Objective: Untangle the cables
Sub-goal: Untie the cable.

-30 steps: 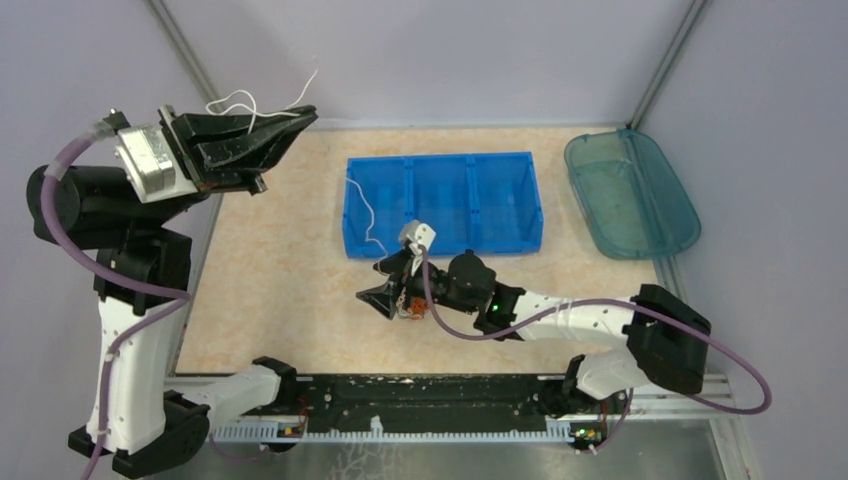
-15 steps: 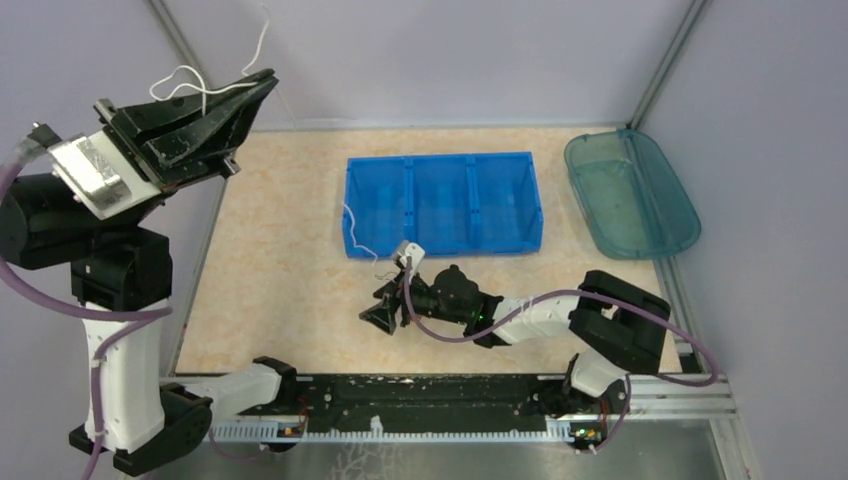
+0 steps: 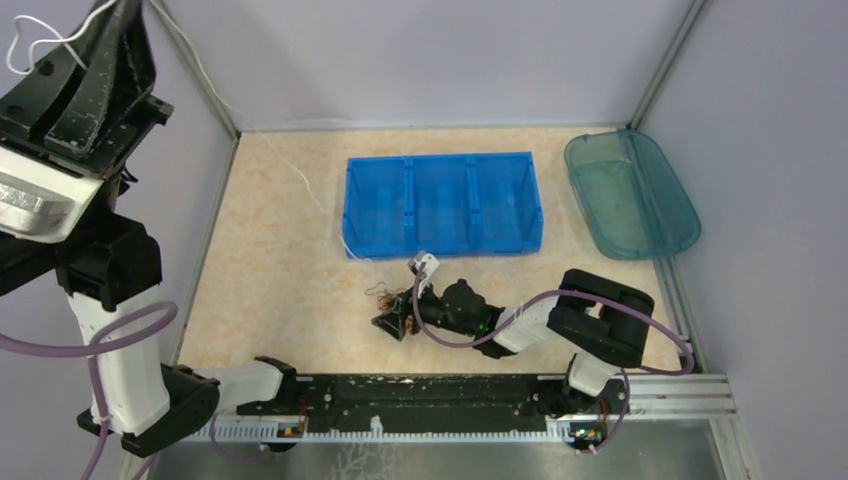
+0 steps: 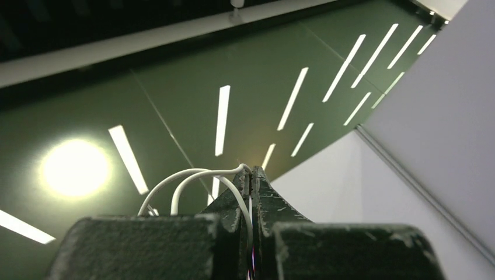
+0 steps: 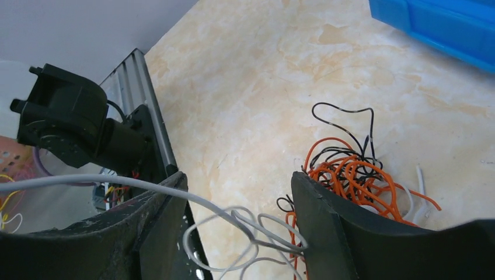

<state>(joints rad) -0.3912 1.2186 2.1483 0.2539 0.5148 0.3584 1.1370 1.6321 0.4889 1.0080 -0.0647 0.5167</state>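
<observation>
Pinching a thin white wire [image 4: 192, 175] between fully closed tips, the left claw [image 4: 252, 174] points up, raised high beyond the left edge of the beige marbled surface [image 3: 270, 280]. The wire loops out beside the tips, and a strand slants down to the surface by the left side of the blue three-compartment plastic bin [image 3: 443, 203]. Right claw [image 5: 239, 181] sits low near the middle of the near edge, jaws wide apart, gripping nothing; white wire loops lie between its fingers. Tangle of thin red-orange and black curly wires [image 5: 344, 169] lies on the surface just beside one finger. Teal translucent plastic tray [image 3: 630, 195] at far-right corner.
</observation>
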